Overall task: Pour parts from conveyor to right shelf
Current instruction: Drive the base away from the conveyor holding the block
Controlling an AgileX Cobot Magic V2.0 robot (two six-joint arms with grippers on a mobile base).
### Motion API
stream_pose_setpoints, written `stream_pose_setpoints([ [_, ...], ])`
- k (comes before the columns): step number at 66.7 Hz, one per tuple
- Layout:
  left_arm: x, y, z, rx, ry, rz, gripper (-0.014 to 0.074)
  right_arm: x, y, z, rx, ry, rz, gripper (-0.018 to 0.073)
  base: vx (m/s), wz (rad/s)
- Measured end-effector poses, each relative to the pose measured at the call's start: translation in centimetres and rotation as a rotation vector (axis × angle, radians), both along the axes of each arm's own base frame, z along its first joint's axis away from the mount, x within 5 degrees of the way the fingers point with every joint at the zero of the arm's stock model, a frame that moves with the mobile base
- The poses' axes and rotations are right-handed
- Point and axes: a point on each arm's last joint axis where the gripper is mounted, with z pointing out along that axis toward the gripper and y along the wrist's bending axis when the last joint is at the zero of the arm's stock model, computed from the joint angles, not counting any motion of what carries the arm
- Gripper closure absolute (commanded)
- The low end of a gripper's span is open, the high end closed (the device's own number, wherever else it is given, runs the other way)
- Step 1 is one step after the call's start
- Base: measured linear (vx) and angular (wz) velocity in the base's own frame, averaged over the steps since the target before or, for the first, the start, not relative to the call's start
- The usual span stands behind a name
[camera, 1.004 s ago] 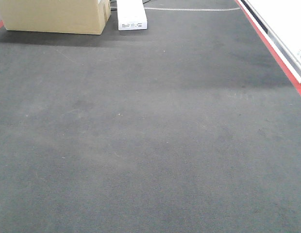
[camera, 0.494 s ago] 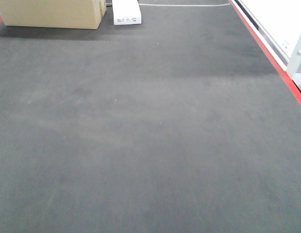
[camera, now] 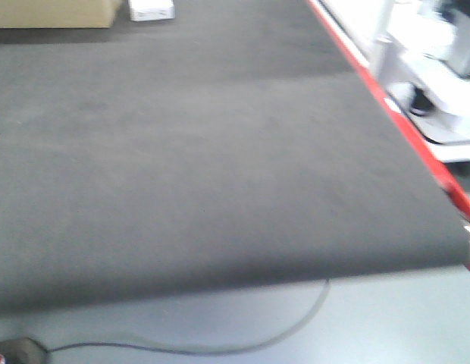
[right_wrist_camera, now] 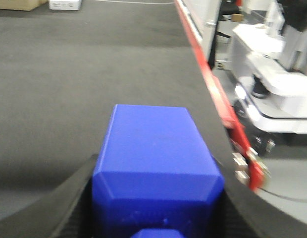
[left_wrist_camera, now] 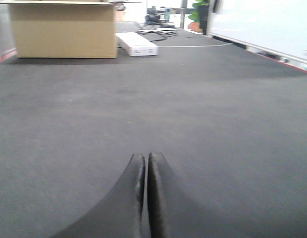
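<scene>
At the upper left of the left-wrist view, a cardboard box (left_wrist_camera: 62, 29) and a flat white carton (left_wrist_camera: 137, 43) sat at the far end of the conveyor (left_wrist_camera: 203, 124). Low in the centre, the left gripper (left_wrist_camera: 145, 193) had its jaws pressed together with nothing between them. Further right, in the right-wrist view, the right gripper (right_wrist_camera: 158, 198) pinched a blue part (right_wrist_camera: 156, 148) between its dark fingers (right_wrist_camera: 69, 203), over the belt and near the red strip (right_wrist_camera: 218, 99) along its right-hand edge. The right shelf appeared in no view. Judging by that, the pick-up looked done. Carrying the part to the shelf and releasing it there remained.
</scene>
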Motion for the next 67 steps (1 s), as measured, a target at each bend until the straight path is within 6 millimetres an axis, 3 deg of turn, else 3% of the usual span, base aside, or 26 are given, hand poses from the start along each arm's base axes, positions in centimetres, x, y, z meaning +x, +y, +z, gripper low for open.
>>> stream_pose_setpoints([
  [67,0.00,0.00,0.00,0.000,0.000,0.000,0.0602,0.00,0.00,0.00,0.000,0.000,0.000,0.0564,-0.39,-0.69],
])
